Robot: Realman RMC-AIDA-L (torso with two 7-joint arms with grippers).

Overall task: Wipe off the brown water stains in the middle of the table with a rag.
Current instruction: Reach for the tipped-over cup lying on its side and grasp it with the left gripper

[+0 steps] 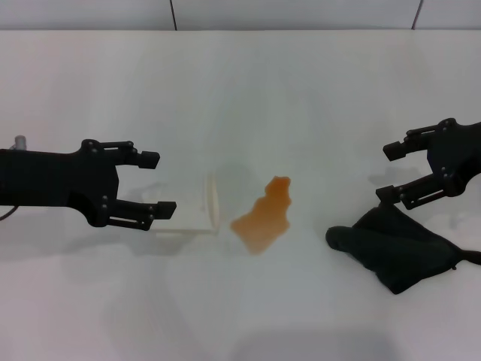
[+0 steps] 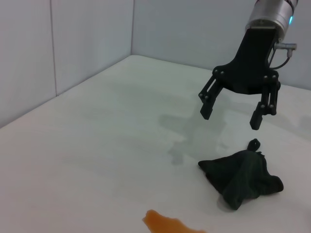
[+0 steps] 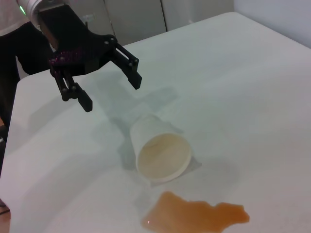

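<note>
The brown water stains (image 1: 264,216) form one orange-brown lobed patch in the middle of the white table (image 1: 248,83); they also show in the right wrist view (image 3: 194,217) and at the edge of the left wrist view (image 2: 167,224). The rag (image 1: 397,242), a lumpy black cloth, lies to the right of the stain; it also shows in the left wrist view (image 2: 239,178). My right gripper (image 1: 391,171) is open, hovering just above and behind the rag, also seen from the left wrist (image 2: 229,111). My left gripper (image 1: 159,184) is open and empty at the left, also seen from the right wrist (image 3: 112,91).
A white paper cup (image 1: 197,206) lies tipped on its side between my left gripper and the stain, its tan inside facing the stain in the right wrist view (image 3: 160,155). A grey wall (image 2: 73,39) borders the far table edge.
</note>
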